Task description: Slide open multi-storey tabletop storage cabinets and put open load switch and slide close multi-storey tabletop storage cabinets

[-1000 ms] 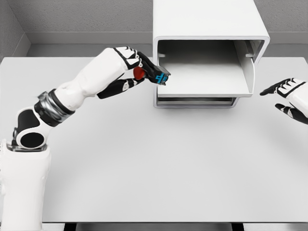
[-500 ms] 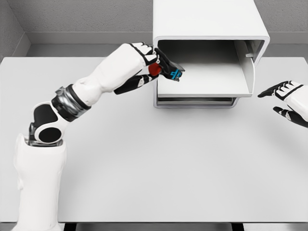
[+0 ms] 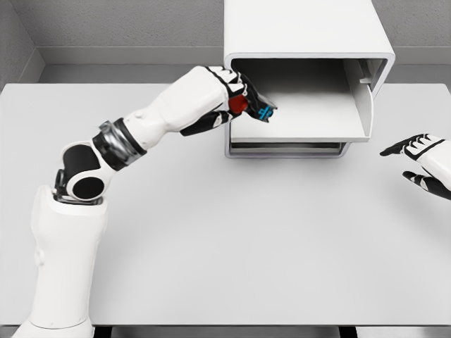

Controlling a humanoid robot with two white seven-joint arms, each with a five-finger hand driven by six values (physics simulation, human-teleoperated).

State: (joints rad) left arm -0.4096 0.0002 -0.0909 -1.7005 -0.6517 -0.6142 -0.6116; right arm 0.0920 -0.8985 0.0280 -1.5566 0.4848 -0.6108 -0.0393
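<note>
Head view: a pale grey table (image 3: 232,239) under grey walls. The left hand (image 3: 236,98) grips the load switch (image 3: 255,108) just over the open drawer (image 3: 310,123) of the cabinet (image 3: 303,32). It looks small, rigid and light; pinch its body. The right hand (image 3: 423,158) hovers with fingers spread, well apart.

Matt white smooth tabletop (image 3: 232,246), no grain, plastic-like laminate look. White rounded storage cabinet (image 3: 306,28), smooth satin plastic or painted shell, soft sheen on top; pulled-out white drawer tray (image 3: 303,116) same matt finish. Small load switch (image 3: 254,107): dark plastic body, glossy red knob, blue plastic part. Left hand (image 3: 225,98) and right hand (image 3: 423,151): glossy white hard-plastic shells, matt black rubbery finger segments. White left arm (image 3: 162,116) glossy plastic; elbow ring looks brushed metal. Grey back wall (image 3: 120,24) rough, speckled, matt.
</note>
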